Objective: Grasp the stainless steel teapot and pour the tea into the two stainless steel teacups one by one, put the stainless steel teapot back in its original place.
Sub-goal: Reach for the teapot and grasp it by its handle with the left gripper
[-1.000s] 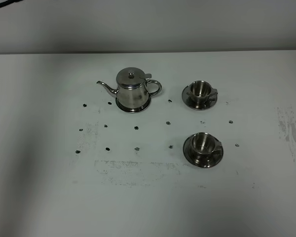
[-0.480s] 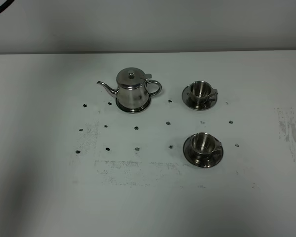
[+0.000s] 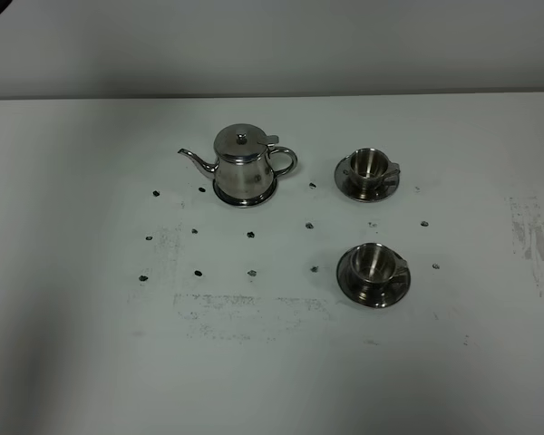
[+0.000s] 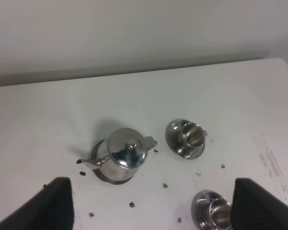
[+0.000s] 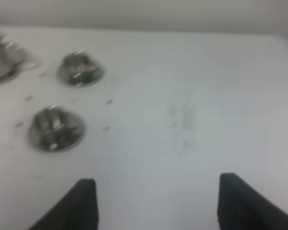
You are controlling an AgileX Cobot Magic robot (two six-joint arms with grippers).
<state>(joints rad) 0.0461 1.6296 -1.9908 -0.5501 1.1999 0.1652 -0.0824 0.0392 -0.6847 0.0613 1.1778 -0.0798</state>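
Note:
The stainless steel teapot (image 3: pixel 243 166) stands upright on its round steel dish (image 3: pixel 245 196) at the back centre-left, spout pointing left and handle to the right. The two steel teacups, the far one (image 3: pixel 369 165) and the near one (image 3: pixel 374 263), sit on saucers to its right. No tea shows. Neither gripper is in the exterior view. In the left wrist view my left gripper (image 4: pixel 152 191) is open above the table, with the teapot (image 4: pixel 125 155) and the far cup (image 4: pixel 189 135) ahead. In the blurred right wrist view my right gripper (image 5: pixel 158 191) is open, with both cups, the far one (image 5: pixel 79 68) and the near one (image 5: pixel 55 125), ahead of it.
The white table (image 3: pixel 91 344) carries a grid of small dark dots (image 3: pixel 251 235) and scuff marks (image 3: pixel 530 240) near its right side. A grey wall runs behind the table's back edge.
The teapot and the cups have not moved. Only a dark cable at the top left corner of the exterior view has shifted slightly.

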